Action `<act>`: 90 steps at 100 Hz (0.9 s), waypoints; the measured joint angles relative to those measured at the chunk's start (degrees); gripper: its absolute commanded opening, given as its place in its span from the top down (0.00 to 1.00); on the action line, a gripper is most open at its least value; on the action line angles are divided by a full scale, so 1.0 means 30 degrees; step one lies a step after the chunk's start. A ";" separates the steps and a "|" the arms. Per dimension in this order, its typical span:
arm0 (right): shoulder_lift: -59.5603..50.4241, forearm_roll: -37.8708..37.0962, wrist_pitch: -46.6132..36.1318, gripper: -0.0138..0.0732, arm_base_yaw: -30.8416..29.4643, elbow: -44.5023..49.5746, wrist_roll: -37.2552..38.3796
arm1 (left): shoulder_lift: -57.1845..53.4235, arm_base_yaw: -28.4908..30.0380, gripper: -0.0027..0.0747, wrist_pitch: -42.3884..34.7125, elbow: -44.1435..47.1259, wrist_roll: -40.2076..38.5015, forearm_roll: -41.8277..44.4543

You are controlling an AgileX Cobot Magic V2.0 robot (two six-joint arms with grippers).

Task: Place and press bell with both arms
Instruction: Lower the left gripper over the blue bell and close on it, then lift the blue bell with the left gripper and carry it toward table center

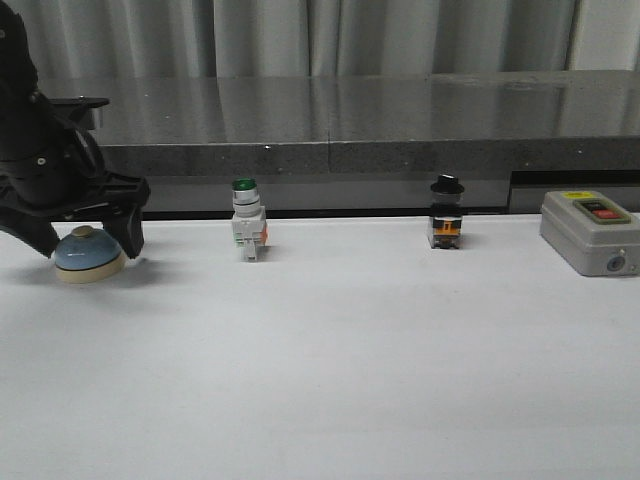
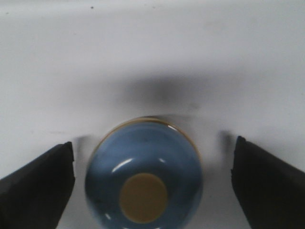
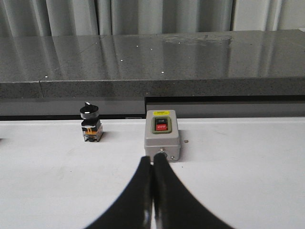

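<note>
The light-blue bell [image 1: 89, 254] with a cream base and cream button stands on the white table at the far left. My left gripper [image 1: 88, 240] is right over it, open, one finger on each side and not touching the dome. In the left wrist view the bell [image 2: 143, 174] sits between the two black fingers [image 2: 40, 183] with a gap on both sides. My right gripper [image 3: 153, 160] is shut and empty, well above the table in front of the grey box; the right arm is out of the front view.
A green-capped white push-button switch [image 1: 246, 222] stands at mid-left. A black-knob switch [image 1: 446, 213] stands at mid-right, also in the right wrist view [image 3: 90, 124]. A grey box with a red button [image 1: 592, 232] sits far right. A dark stone ledge [image 1: 330, 120] runs behind.
</note>
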 measured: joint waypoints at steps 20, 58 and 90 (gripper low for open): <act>0.0000 0.0000 0.0000 0.91 0.0000 0.0000 0.0000 | 0.0000 -0.0155 0.57 0.0000 0.0000 0.0000 0.0052; 0.0000 0.0000 0.0000 0.91 0.0000 0.0000 0.0000 | -0.0230 -0.0155 0.89 0.1308 -0.0288 0.0000 0.1108; 0.0000 0.0000 0.0000 0.91 0.0000 0.0000 0.0000 | -0.4223 -0.0351 0.89 0.3204 -0.0412 0.0000 0.1281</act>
